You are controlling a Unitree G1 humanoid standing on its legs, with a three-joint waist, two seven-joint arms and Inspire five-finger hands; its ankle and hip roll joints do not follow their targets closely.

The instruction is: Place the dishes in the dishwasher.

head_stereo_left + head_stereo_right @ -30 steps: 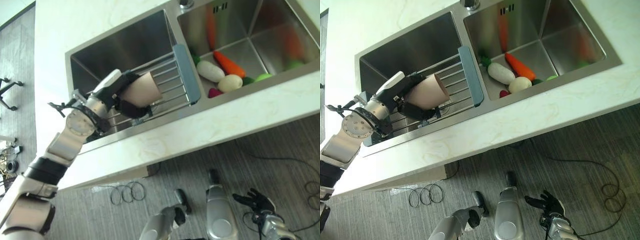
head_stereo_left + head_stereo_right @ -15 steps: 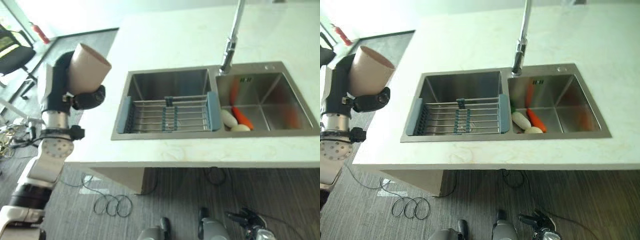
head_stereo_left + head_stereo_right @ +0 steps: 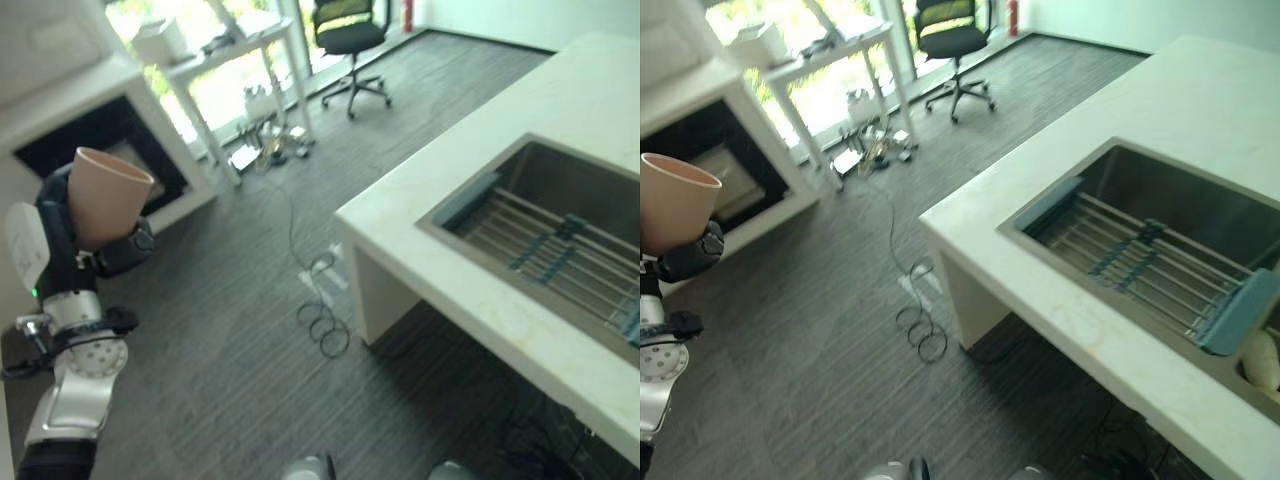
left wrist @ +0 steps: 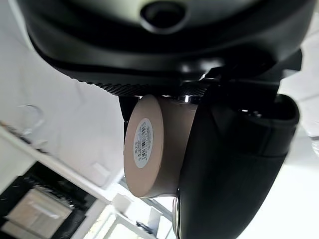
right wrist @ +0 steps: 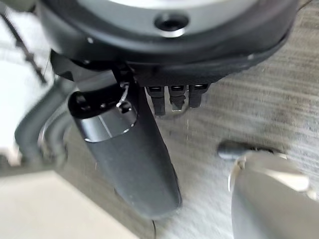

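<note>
The beige cup point(image 3: 105, 205) is held upright, mouth up, in the left hand point(image 3: 85, 250), whose dark fingers and thumb are curled round its lower body; in the left wrist view the cup's base with its small round sticker point(image 4: 143, 144) is seen pressed between palm and thumb point(image 4: 224, 169). A second ago the same cup was being gripped at the wire drying rack point(image 3: 1140, 265) across the sink point(image 3: 1160, 215). Since then it has been lifted clear and carried out over the dark plank floor point(image 3: 230, 360), well apart from the white countertop point(image 3: 1040, 290), and the head has been turned away from the sink as well. The pick-up is therefore judged done and the carry under way; no dishwasher can be made out with certainty, though a dark opening in the white cabinet point(image 3: 100, 135) stands just behind the cup.

Plenty of open floor is offered between the cup and the countertop's corner point(image 3: 345, 215). A coiled cable point(image 3: 325, 325) lies on the floor near that corner, and a white table point(image 3: 225, 50) and an office chair point(image 3: 345, 20) stand further off. The right hand point(image 5: 144, 149) hangs well above the floor with fingers relaxed, holding nothing.
</note>
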